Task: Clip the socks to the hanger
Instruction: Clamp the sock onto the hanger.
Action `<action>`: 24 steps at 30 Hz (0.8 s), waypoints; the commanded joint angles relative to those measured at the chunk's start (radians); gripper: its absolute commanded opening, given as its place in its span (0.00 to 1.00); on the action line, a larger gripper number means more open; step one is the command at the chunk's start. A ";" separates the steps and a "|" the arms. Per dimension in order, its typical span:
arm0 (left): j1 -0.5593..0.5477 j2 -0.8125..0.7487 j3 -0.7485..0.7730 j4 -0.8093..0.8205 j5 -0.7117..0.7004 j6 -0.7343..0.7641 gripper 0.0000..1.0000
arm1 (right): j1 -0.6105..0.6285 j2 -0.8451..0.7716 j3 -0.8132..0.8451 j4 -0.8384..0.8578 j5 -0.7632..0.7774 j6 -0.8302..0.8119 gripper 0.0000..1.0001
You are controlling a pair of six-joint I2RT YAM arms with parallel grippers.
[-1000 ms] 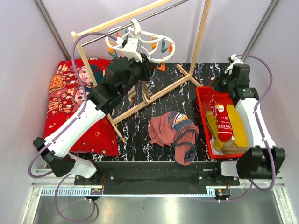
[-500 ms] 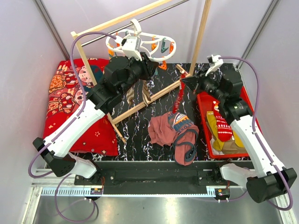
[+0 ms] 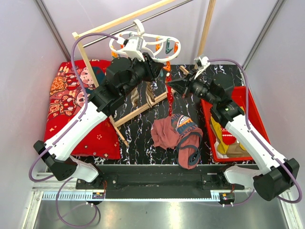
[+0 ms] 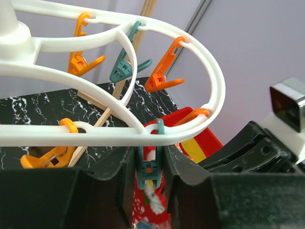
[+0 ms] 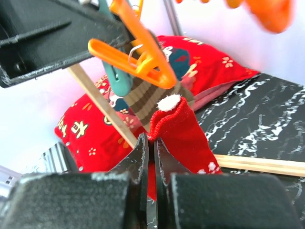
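At the 12 o'clock end of the table (image 3: 143,138), the hanger (image 4: 105,135) sits high beside the wooden rack (image 3: 90,67). The left fingers (image 4: 109,186) are narrowed around one teal peg (image 4: 151,168) on the near ring, one pad pressing each side of it. Seen from the left wrist, the red sock (image 4: 150,206) lies at 6 o'clock from that peg, between the two fingers. Its white-tipped cuff is still a little short of the peg. The cuff is not yet inside the peg's mouth.

The right arm reaches in from 3 o'clock. The right fingers (image 5: 138,164) are pinched nearly together on the red sock just under its cuff, so the cuff stands up beyond the fingertips and the rest hangs down. From the right wrist, an orange peg (image 5: 143,59) is at 11 o'clock from the cuff, and the brown-and-tan striped sock (image 5: 143,102) hangs just behind it.

A mustard yellow sock (image 3: 215,129) lies in the red tray (image 3: 249,98) at 3 o'clock. A rust garment (image 3: 167,131) lies mid-table, and a red cushion (image 3: 71,105) lies at 9 o'clock.
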 commanded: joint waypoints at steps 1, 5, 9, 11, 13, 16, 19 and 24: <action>0.000 -0.015 0.014 0.077 0.039 -0.023 0.00 | 0.043 0.018 0.045 0.077 -0.002 0.006 0.05; 0.000 -0.016 0.006 0.084 0.039 -0.033 0.00 | 0.066 0.028 0.048 0.091 0.016 0.006 0.05; 0.000 -0.016 -0.006 0.085 0.032 -0.033 0.00 | 0.080 0.032 0.067 0.098 0.022 0.004 0.05; 0.000 -0.015 -0.009 0.087 0.026 -0.031 0.00 | 0.086 0.034 0.073 0.103 0.028 0.003 0.05; -0.002 -0.016 -0.012 0.087 0.021 -0.024 0.00 | 0.088 0.032 0.078 0.105 0.031 0.003 0.05; -0.002 -0.016 -0.020 0.087 0.009 -0.016 0.00 | 0.091 0.029 0.085 0.105 0.036 0.000 0.05; -0.002 -0.016 -0.023 0.085 0.000 -0.010 0.00 | 0.094 0.028 0.088 0.105 0.044 -0.005 0.05; -0.002 -0.018 -0.027 0.084 -0.005 -0.007 0.00 | 0.095 0.028 0.090 0.106 0.054 -0.008 0.05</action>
